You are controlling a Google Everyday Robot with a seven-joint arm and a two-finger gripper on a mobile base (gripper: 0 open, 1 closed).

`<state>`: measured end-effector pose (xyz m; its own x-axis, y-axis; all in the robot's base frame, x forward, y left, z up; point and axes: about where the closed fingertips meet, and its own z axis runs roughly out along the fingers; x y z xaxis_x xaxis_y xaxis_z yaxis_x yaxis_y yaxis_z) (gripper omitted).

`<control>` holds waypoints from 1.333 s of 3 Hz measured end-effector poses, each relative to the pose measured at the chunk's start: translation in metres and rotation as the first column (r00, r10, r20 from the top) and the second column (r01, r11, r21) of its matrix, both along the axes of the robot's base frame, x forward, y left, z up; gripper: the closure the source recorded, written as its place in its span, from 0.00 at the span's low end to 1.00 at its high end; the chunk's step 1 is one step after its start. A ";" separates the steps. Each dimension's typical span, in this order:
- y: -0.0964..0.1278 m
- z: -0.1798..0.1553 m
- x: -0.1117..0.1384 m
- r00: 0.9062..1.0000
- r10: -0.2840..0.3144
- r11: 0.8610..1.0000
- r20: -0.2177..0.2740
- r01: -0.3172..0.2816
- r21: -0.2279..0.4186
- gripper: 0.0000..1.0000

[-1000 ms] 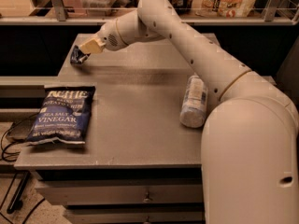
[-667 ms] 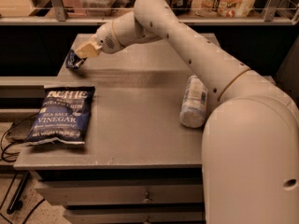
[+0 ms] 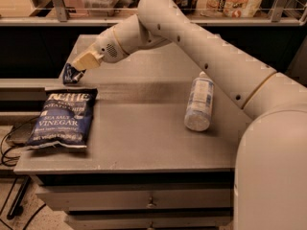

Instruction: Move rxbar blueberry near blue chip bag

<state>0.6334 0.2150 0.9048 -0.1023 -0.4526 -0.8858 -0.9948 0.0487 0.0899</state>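
Note:
The blue chip bag (image 3: 63, 120) lies flat at the front left of the grey table (image 3: 144, 138), its white lettering facing up. My gripper (image 3: 76, 69) reaches over the left side of the table, just beyond the bag's far edge. It is opening on the rxbar blueberry (image 3: 71, 74), a small dark navy wrapper that hangs from the fingertips close above the table, a short way from the bag's top edge.
A white plastic bottle (image 3: 198, 102) lies on its side at the right of the table, close to my arm. A shelf with boxes and bags runs behind the table. Cables lie on the floor at the left. Drawers sit under the table front.
My gripper has carried the rxbar to the left and down toward the front, closer to the chip bag's top edge. The bag and bottle have not moved.

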 end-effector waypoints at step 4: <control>-0.052 -0.007 -0.056 0.997 -0.021 0.999 -0.080 0.017 -0.051 0.00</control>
